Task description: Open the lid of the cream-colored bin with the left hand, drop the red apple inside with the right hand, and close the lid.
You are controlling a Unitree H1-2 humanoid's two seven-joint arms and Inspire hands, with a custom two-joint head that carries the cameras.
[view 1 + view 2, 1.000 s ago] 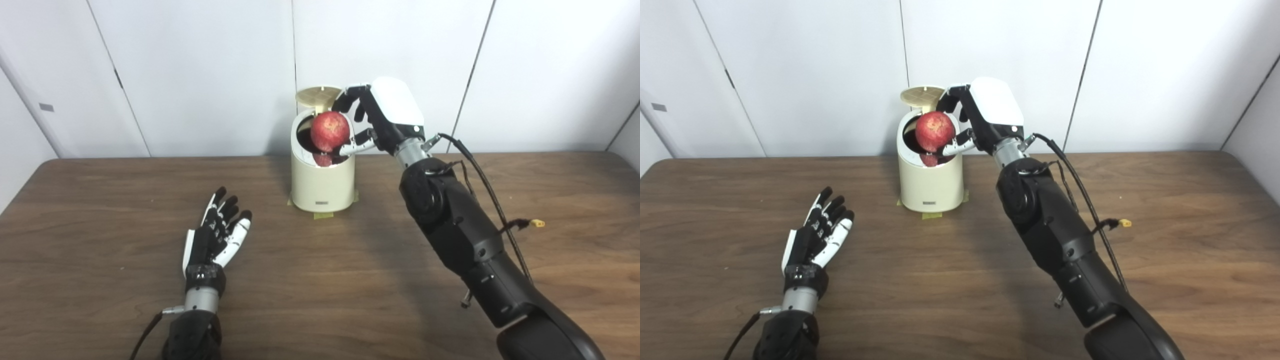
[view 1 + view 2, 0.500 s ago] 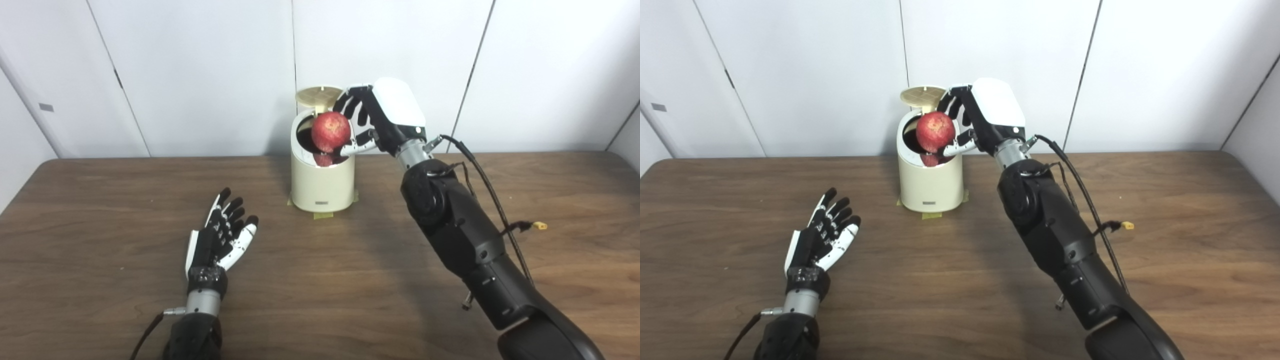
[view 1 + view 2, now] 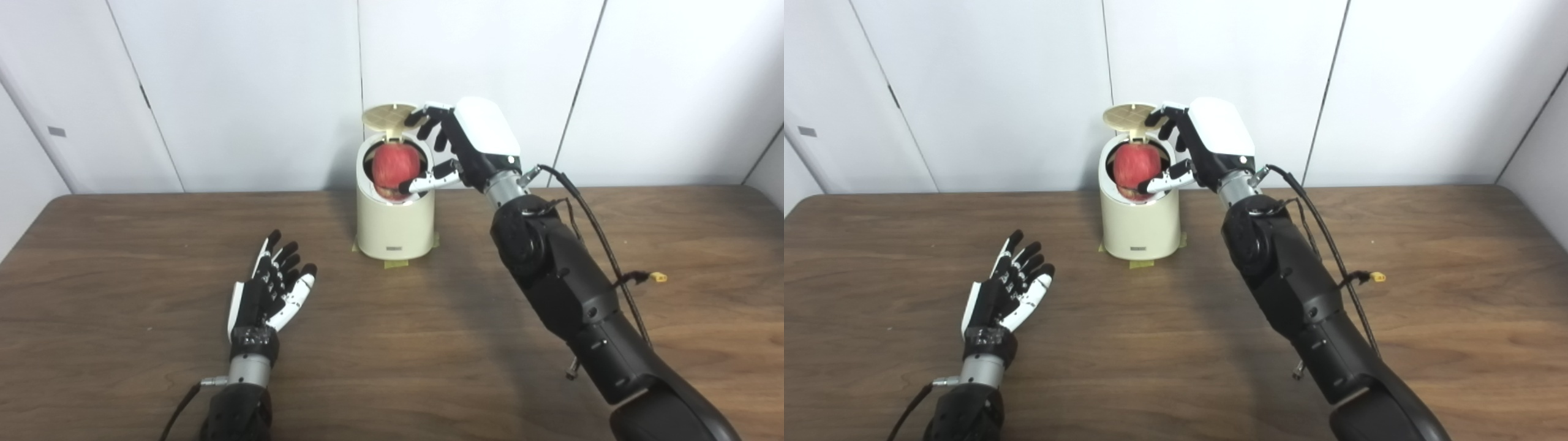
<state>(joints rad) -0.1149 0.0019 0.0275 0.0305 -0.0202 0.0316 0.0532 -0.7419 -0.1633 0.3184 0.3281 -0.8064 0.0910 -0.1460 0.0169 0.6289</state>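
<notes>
The cream-colored bin [image 3: 395, 228] stands at the back middle of the table with its round lid [image 3: 388, 114] tipped up behind the opening. The red apple [image 3: 396, 166] sits in the mouth of the bin, its top above the rim. My right hand [image 3: 460, 147] hovers just right of the opening with fingers spread; its thumb reaches across the front of the apple and the other fingers are off it. My left hand [image 3: 272, 295] hovers open and empty above the table, front left of the bin.
The bin is held down by yellow tape [image 3: 395, 263] at its base. A black cable with a yellow plug [image 3: 658, 277] hangs off my right forearm over the table. White wall panels stand close behind the bin.
The apple has left the right hand's fingers, dropping down and a little left into the bin's mouth. The left hand shifted slightly right a second ago, then stayed still.
</notes>
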